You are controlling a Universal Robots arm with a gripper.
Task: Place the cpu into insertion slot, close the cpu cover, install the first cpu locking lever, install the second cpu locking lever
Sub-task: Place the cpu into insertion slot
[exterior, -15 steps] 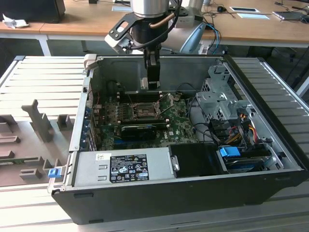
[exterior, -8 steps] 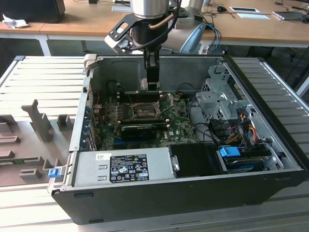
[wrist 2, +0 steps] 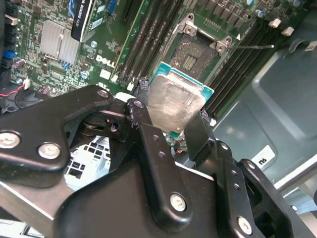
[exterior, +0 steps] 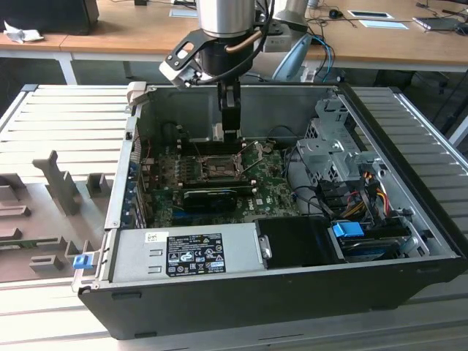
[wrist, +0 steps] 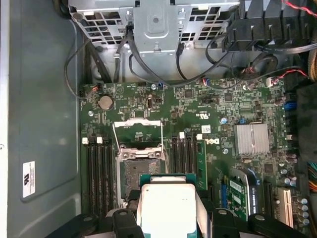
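Cpu (wrist 2: 176, 101): small, light, stiff chip with a smooth metal top. Its faces are probably slippery and its underside fragile, so opposite edges are the sound place to hold it. Gripper (wrist 2: 173, 113) is clamped on the chip by two opposite sides, so it sits between the fingers, above the green motherboard (wrist: 198, 104), near the open insertion slot (wrist: 138, 171) and not yet seated; cpu cover (wrist: 137, 130) stands swung up beyond the slot.
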